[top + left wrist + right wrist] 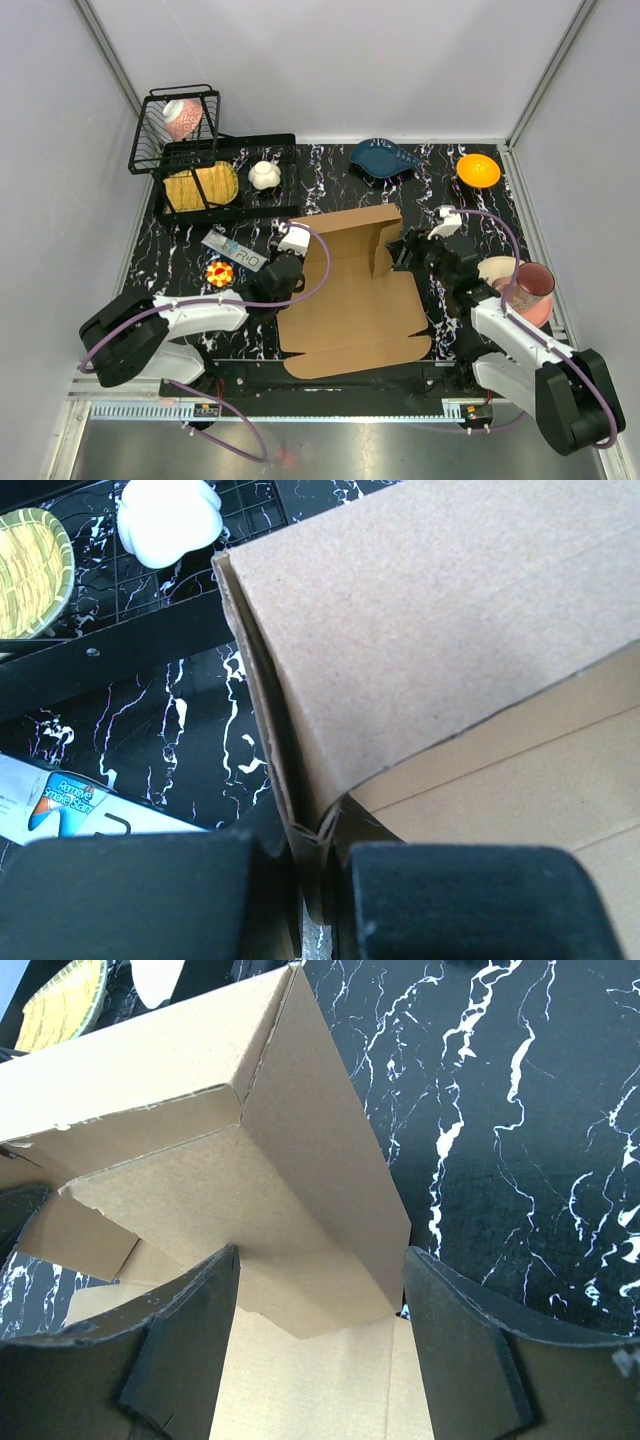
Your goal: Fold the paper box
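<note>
Black marbled surface (180,265) carries the paper box (350,305) at the centre of the overhead frame, mostly flat, its far panel raised. The left pincer (320,880) is clenched on the upright wall along the box's left edge. The right pincer (320,1300) stands released, jaws spread either side of a raised flap at centre right.

- One paper box (350,300), centre.
- Two grippers: left gripper (320,875), right gripper (320,1290).
- One wire basket (155,128), far left.
- One blue dish (383,158), far.
- One orange bowl (478,170), far right.
- One printed packet (232,250), left.
</note>
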Robot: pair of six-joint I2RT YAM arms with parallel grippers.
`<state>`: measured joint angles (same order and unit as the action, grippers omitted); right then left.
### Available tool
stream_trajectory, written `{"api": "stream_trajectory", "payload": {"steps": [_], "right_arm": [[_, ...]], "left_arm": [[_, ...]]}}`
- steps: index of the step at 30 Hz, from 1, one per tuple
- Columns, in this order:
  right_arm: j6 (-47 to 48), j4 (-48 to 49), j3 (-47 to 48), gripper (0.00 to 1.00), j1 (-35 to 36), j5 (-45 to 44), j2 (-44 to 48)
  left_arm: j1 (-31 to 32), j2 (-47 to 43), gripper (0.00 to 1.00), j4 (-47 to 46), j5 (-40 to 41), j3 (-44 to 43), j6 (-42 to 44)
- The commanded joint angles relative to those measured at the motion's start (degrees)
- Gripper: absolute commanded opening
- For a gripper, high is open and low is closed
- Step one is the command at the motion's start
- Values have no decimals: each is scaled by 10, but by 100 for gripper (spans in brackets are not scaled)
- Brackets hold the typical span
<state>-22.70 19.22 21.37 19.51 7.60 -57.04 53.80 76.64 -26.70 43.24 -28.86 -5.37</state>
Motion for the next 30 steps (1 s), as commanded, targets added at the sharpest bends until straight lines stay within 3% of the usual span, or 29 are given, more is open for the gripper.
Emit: {"api": "stream_trajectory", "payload": {"steps": [1,6,13,20,22,25,30], "right_arm": [[17,63,25,74,13,2,-25],[18,102,26,73,14,-7,-58],[21,145,44,62,15,-17,-116],[29,182,51,33,15,-36,-159],[28,191,47,38,15,-42,-169],[29,216,42,60,15,-43,-179],[46,262,40,66,15,-42,-214]], "left_arm": [[14,-5,0,-27,-105,5,35],[15,-11,0,-29,-128,8,44],[17,-15,0,-35,-154,18,55],[21,-17,0,-36,-162,21,75],[21,-18,0,-37,-164,22,76],[22,-19,0,-37,-165,23,77],[21,-29,0,-33,-167,28,79]]}}
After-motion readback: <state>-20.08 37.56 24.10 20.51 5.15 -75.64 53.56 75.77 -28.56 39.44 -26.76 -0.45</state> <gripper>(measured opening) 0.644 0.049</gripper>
